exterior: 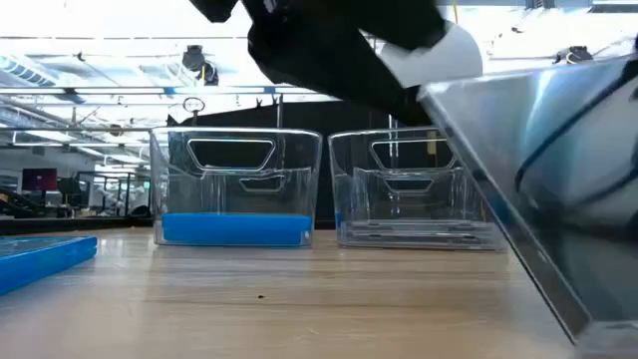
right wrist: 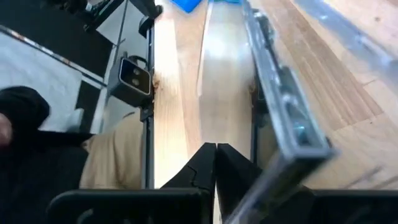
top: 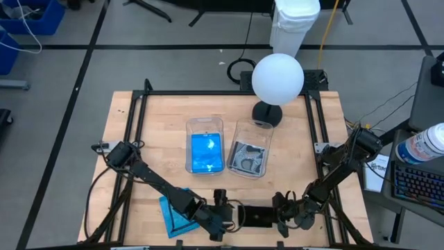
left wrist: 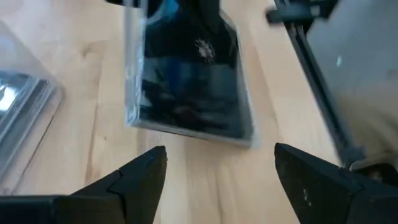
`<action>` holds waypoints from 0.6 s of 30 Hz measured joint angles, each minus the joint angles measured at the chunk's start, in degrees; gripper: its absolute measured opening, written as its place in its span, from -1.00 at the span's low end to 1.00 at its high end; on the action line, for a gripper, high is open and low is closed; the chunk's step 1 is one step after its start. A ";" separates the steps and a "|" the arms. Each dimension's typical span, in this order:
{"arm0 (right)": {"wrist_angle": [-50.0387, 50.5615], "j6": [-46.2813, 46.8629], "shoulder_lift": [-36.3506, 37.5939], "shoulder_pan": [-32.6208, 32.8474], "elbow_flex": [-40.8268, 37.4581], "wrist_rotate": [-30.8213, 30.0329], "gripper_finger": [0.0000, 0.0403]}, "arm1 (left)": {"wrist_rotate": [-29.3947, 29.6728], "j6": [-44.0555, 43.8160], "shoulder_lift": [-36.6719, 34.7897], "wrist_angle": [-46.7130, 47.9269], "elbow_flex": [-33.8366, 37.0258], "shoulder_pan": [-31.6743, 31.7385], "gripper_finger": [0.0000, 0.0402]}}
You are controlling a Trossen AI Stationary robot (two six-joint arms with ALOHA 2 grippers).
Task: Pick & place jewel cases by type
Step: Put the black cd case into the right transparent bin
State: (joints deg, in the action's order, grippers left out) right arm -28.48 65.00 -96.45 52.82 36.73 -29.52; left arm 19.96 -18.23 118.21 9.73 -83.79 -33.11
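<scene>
A dark clear jewel case (top: 257, 217) is near the table's front edge, between my two grippers. It is held tilted by my right gripper, with its lower edge off the wood (exterior: 588, 334). My left gripper (left wrist: 221, 165) is open and just short of the case (left wrist: 189, 81), touching nothing. My right gripper (right wrist: 216, 152) is shut at the case's other side (top: 281, 208). A blue jewel case (top: 173, 214) lies flat on the table under my left arm. The left tub (top: 205, 146) holds blue cases. The right tub (top: 248, 156) holds dark clear ones. My right gripper's shut fingers grip the case's edge (right wrist: 283, 118). The case is held tilted by its edge between the fingers. The case's lower edge is above the table.
A lamp with a white globe (top: 277, 78) and a black base (top: 267, 113) stands behind the tubs. Black frame rails (top: 135, 132) run along the table's sides. The front edge of the table is right by both grippers.
</scene>
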 joint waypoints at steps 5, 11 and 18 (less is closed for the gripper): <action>-0.06 -4.97 -0.02 1.28 -0.04 -0.87 -0.90 | 2.79 -7.75 -0.07 -4.10 -0.04 0.77 0.58; -0.25 -11.08 -0.02 2.63 -0.04 -1.94 -0.90 | 2.13 -10.64 -0.16 -9.24 -0.15 2.75 0.59; -0.38 -17.56 -0.02 3.18 -0.04 -2.30 -0.90 | -4.57 -13.84 0.82 -12.15 -0.17 5.07 0.59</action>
State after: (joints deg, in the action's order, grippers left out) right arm -28.86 47.44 -96.47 56.01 36.69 -31.82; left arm 15.39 -32.07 119.04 -2.43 -83.96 -28.04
